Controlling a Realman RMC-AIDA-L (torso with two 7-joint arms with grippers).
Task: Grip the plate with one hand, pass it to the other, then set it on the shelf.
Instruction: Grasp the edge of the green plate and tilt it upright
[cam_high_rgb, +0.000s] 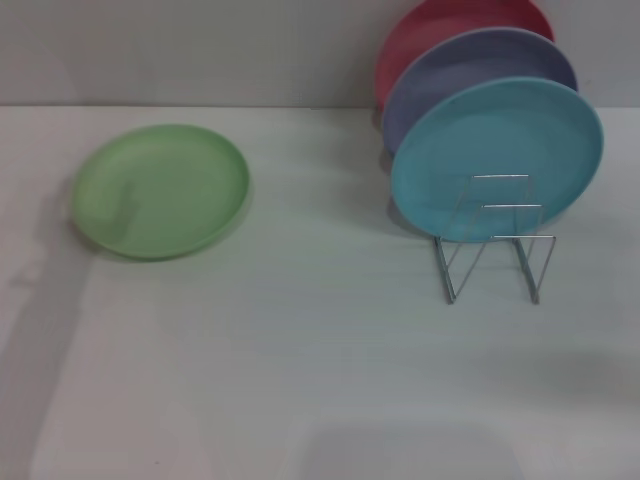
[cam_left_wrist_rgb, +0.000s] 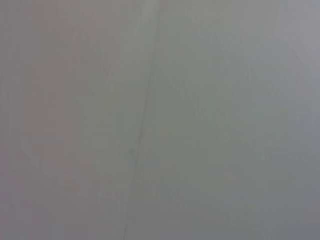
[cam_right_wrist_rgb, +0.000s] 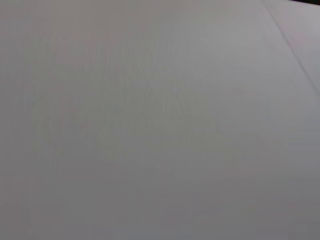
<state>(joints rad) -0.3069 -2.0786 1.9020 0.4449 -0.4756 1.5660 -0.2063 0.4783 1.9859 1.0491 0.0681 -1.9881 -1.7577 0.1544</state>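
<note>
Three plates stand on edge, overlapping front to back. Foremost: turquoise-blue plate (cam_high_rgb: 497, 158), face toward the camera. Directly behind it: lavender plate (cam_high_rgb: 478, 70), its lower part covered by the blue one. Rearmost: red plate (cam_high_rgb: 440, 25), only an upper arc showing, close to the pale wall (cam_high_rgb: 200, 50). White desk (cam_high_rgb: 300, 350) carries everything. No pincer in any view; both wrist views show only plain pale surface.

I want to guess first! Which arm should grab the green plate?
Probably the left: the green plate lies flat on the robot's left side, far from the wire rack on the right. Neither pincer is in view.
</note>
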